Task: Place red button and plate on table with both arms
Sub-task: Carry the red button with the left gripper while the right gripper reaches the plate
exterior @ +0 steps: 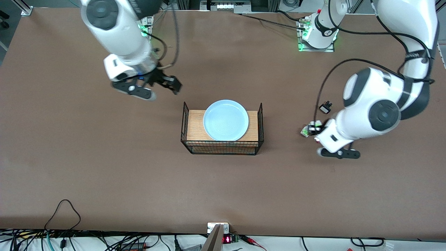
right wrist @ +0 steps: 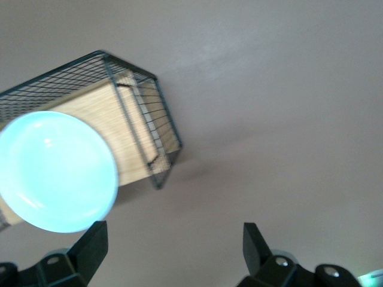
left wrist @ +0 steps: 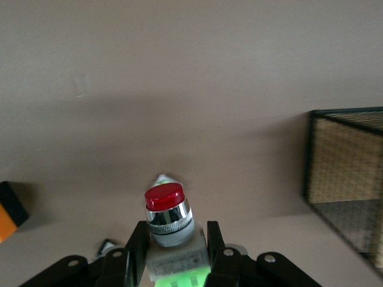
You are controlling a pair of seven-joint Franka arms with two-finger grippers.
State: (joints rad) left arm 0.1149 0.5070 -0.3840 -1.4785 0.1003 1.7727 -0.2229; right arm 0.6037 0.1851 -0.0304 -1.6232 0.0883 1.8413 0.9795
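The light blue plate (exterior: 225, 120) lies on the wooden floor inside the black wire crate (exterior: 223, 148) at mid-table; it also shows in the right wrist view (right wrist: 57, 170). My left gripper (exterior: 315, 134) is shut on the red button (left wrist: 169, 224), red cap pointing away from the hand, well above the brown table (exterior: 104, 174) toward the left arm's end of the crate. My right gripper (exterior: 158, 87) is open and empty, as its wrist view shows (right wrist: 173, 245). It hangs over bare table beside the crate's corner toward the right arm's end.
A green-and-clear block (exterior: 306, 131) lies on the table right beside the left gripper. A small black-and-white piece (exterior: 325, 107) lies a little farther from the front camera. The crate's mesh wall (left wrist: 347, 173) shows in the left wrist view. Cables run along the table's near edge.
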